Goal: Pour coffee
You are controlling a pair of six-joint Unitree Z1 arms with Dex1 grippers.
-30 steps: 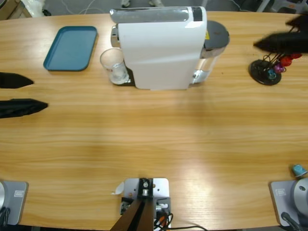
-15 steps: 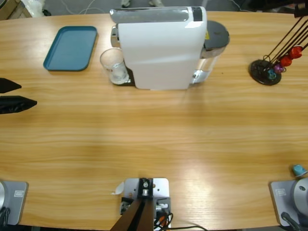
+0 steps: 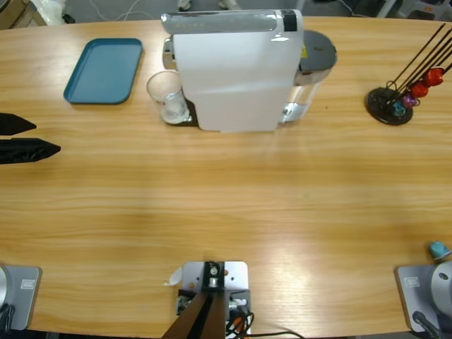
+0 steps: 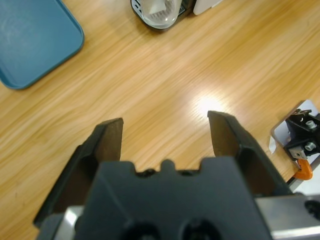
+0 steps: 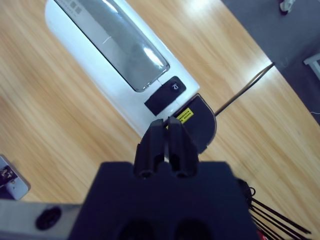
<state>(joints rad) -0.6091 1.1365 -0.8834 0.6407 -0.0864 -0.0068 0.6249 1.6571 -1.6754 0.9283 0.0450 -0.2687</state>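
Note:
A white coffee machine (image 3: 236, 70) stands at the back middle of the table, with a clear glass (image 3: 167, 97) on its drip plate at its left end. My left gripper (image 3: 28, 138) shows at the table's left edge, open and holding nothing, well left of the glass. In the left wrist view it (image 4: 166, 127) hovers over bare wood, with the glass (image 4: 159, 11) far ahead. The right gripper (image 5: 165, 130) is shut with nothing between its jaws, high above the machine (image 5: 100, 65) and its dark water tank lid (image 5: 202, 125). It is outside the high view.
A blue tray (image 3: 104, 69) lies at the back left, also seen as the blue tray (image 4: 30, 40) in the left wrist view. A black capsule stand (image 3: 395, 99) with coloured capsules stands at the back right. A teal capsule (image 3: 438, 248) lies near the front right corner.
The right arm, seen at the upper right over the capsule stand a second ago, has left the high view. The left gripper drew back left, then came slightly right again.

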